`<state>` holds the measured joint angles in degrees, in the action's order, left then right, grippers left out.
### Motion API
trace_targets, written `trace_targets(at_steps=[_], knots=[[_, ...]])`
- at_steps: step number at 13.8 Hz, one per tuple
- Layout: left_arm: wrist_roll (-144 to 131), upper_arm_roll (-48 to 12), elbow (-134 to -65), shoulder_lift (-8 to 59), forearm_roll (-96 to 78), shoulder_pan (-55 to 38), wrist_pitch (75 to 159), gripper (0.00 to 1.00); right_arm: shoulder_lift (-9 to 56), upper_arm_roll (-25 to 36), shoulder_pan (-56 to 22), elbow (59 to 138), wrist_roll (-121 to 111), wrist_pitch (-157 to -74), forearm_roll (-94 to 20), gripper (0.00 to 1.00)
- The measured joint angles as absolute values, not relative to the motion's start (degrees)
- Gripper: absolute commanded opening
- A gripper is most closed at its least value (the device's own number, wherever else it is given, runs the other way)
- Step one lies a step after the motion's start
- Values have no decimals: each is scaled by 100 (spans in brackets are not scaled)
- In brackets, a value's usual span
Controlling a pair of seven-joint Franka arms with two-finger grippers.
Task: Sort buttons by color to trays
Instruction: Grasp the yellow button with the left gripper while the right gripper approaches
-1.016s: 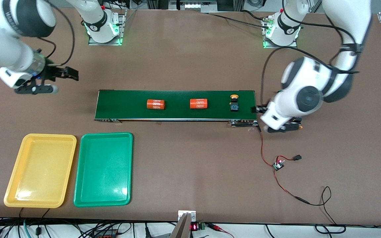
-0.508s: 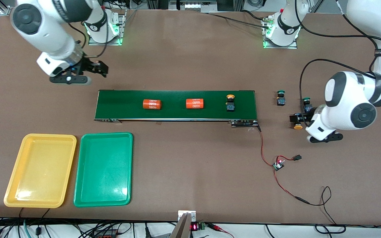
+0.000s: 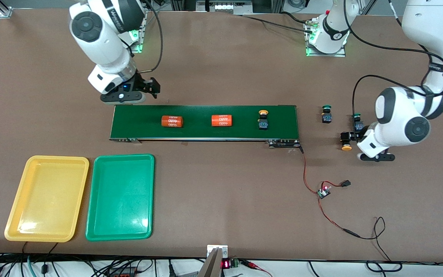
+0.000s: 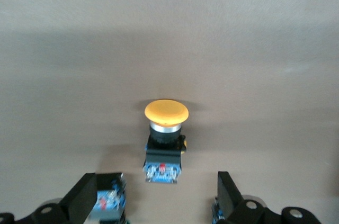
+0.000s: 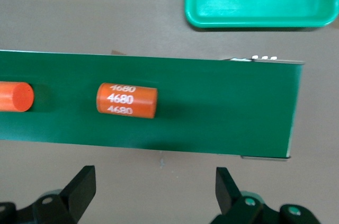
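Yellow tray (image 3: pixel 46 198) and green tray (image 3: pixel 120 197), lower left of the frame, hold no buttons yet. Left pincer (image 4: pixel 153 205), released, straddles a yellow button (image 4: pixel 165 134) on the bench (image 3: pixel 221 184), apparently lined up to grasp; right pincer (image 5: pixel 153 192), released, hovers by the conveyor (image 3: pixel 204 122), which carries another yellow button (image 3: pixel 262 120).

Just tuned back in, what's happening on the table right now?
Nothing is sorted yet: the yellow tray and green tray hold no buttons. One yellow button sits on the conveyor belt with two orange cylinders. The left gripper, open, hovers over a second yellow button on the table, beside two green buttons. The right gripper, open and empty, hangs by the belt's other end.
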<state>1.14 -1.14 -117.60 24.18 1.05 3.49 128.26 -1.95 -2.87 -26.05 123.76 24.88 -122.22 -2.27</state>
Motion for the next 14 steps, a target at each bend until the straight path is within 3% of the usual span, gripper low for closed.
trace_targets(at_steps=[2,3,7,11,14], knots=[[152,-114,-12257,2431,105,349,13612,81,-46,-287,-2787,12376,2721,-12413,-231,100],[226,-114,-12438,2435,105,350,13916,64,10,-287,-2850,12376,2810,-12455,-231,100],[498,-113,-12620,2446,105,350,14181,28,73,-284,-2897,12376,2868,-12569,-232,100],[548,-116,-12486,2400,105,350,13992,25,91,-283,-2899,12376,2869,-12595,-232,100],[550,-221,-11736,2178,103,349,12494,26,92,-283,-2900,12376,2869,-12595,-232,100]])
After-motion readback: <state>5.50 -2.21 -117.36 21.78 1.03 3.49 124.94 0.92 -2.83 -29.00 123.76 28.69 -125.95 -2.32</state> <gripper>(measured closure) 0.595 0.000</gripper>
